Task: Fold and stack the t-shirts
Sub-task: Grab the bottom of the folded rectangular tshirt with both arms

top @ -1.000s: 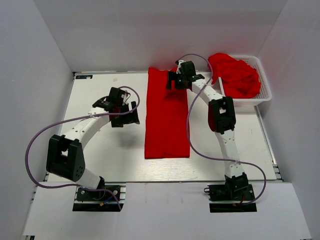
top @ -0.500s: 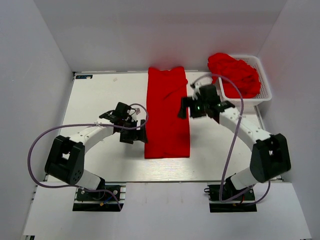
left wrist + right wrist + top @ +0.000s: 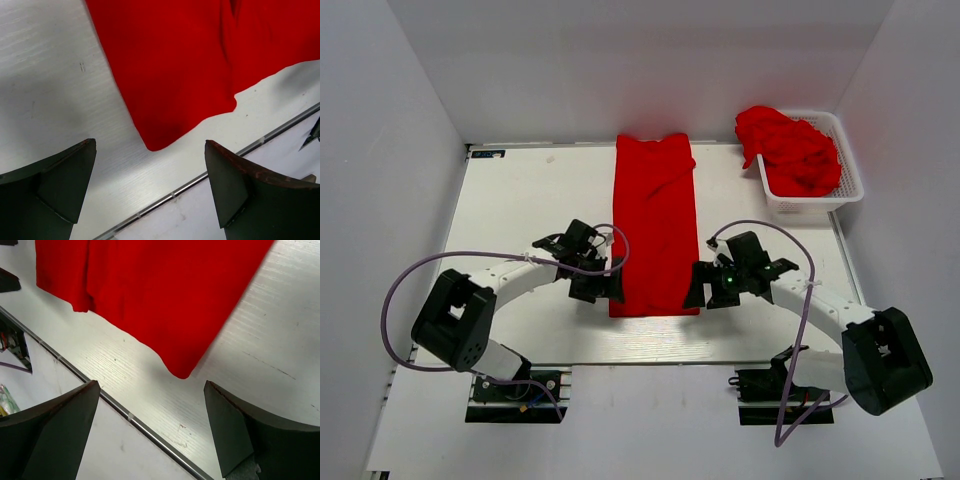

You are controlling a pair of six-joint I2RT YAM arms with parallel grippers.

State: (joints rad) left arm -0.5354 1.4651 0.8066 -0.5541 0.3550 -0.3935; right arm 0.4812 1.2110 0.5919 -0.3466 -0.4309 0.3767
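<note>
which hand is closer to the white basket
Right. The right hand is at the near right corner of the flat shirt, toward the basket; the left hand is at its near left corner, across the shirt.

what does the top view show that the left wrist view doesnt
Only the top view: the basket holding a pile of shirts, the right hand, and the flat shirt's full length. Only the left wrist view: that shirt's near corner close up, framed by open fingers. Both: the flat shirt, the left hand, the table.
</note>
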